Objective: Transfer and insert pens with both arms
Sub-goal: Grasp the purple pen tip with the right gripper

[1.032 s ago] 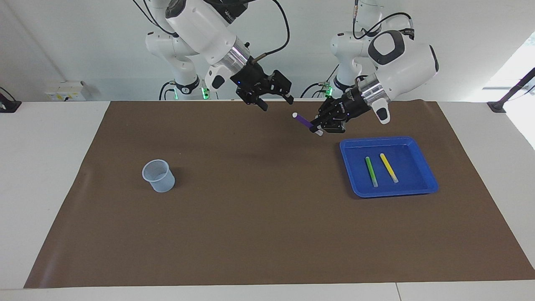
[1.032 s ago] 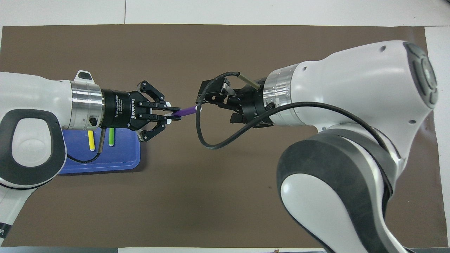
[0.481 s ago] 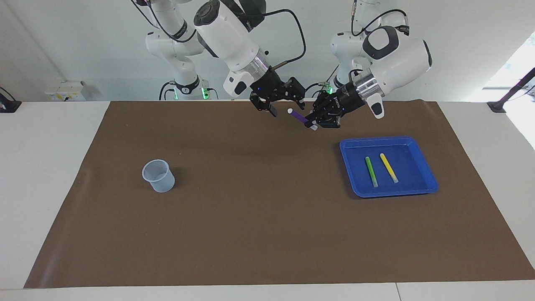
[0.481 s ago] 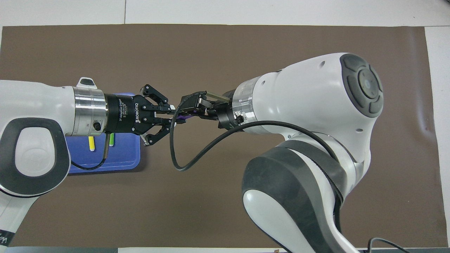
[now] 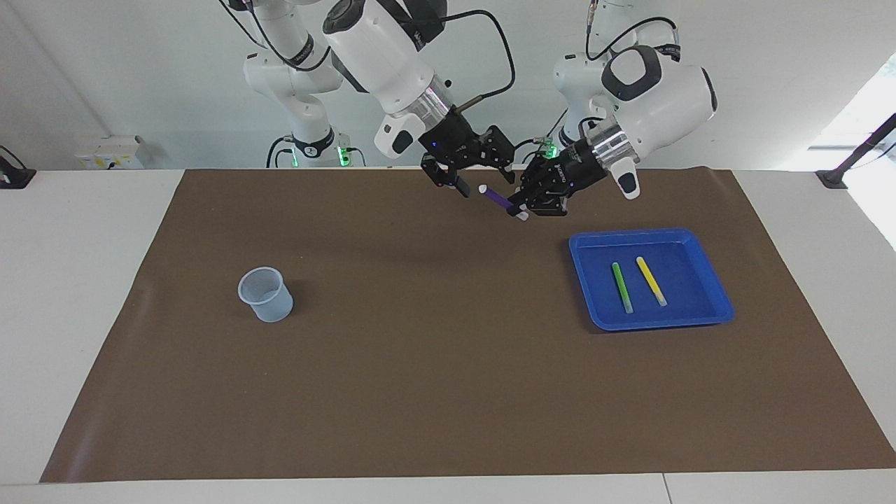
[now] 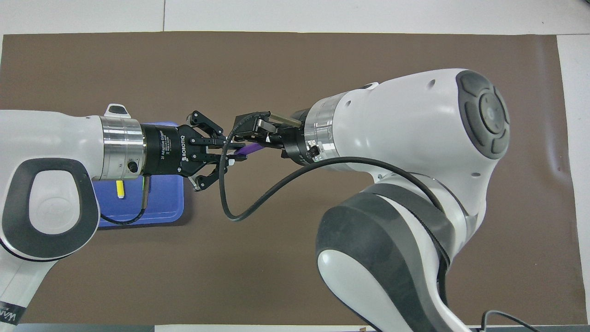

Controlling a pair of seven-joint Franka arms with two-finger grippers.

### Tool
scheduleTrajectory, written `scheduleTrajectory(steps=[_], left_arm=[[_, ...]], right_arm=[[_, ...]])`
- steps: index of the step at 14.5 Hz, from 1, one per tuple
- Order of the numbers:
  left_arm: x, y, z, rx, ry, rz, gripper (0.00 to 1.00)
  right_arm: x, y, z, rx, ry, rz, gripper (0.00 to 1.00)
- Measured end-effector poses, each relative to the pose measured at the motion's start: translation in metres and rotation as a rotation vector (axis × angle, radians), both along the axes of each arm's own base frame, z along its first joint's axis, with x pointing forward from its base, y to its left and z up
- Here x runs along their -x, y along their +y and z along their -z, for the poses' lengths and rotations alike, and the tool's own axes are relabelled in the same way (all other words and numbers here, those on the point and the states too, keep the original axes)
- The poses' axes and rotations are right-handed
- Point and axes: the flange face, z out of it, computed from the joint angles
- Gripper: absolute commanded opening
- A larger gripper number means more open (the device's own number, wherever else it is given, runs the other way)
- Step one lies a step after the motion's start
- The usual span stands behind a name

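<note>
My left gripper (image 5: 523,208) (image 6: 232,152) is shut on one end of the purple pen (image 5: 498,198) (image 6: 249,148), held up in the air over the brown mat beside the tray. My right gripper (image 5: 484,180) (image 6: 244,140) is open. Its fingers straddle the pen's free whitish end without pressing on it. The green pen (image 5: 621,287) and the yellow pen (image 5: 651,281) (image 6: 120,189) lie side by side in the blue tray (image 5: 651,233) (image 6: 161,207). In the overhead view the left arm covers most of the green pen.
A translucent cup (image 5: 266,294) stands upright on the brown mat (image 5: 434,364) toward the right arm's end of the table. The overhead view hides it under the right arm. The bases of my two arms, with green lights, stand at the robots' edge.
My right gripper has come in from the side, and its fingers now stand around the purple pen's free end. My left gripper has moved the pen slightly toward it.
</note>
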Motion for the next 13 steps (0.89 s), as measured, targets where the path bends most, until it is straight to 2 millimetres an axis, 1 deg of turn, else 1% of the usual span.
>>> scheduleTrajectory(steps=[1,2,3,6,9,13], left_arm=[[0.0000,-0.0001,0.0000,0.000,0.000,0.000,0.00],[0.0000,-0.0001,0.0001,0.000,0.001,-0.001,0.00],[0.0000,0.0000,0.0001,0.000,0.001,-0.002,0.00],[0.0000,0.0002,0.0008,0.000,0.003,-0.004,0.00],[-0.0019,0.0065,-0.0013,0.002,0.000,-0.018,0.00],[-0.0004,0.0069,0.0003,0.003,0.007,-0.022,0.00]], right_arm=[[-0.0013,0.0002,-0.0010,-0.007,-0.010,0.006,0.79],[-0.0025,0.0002,-0.0017,-0.012,-0.019,0.012,0.47],[-0.0030,0.0001,-0.0013,-0.013,-0.020,0.013,0.00],[-0.0032,0.0002,-0.0007,-0.012,-0.019,0.013,0.00],[-0.0036,-0.0001,0.0008,0.002,-0.025,0.009,0.00],[-0.0017,0.0026,0.0006,0.014,-0.034,0.000,0.00]])
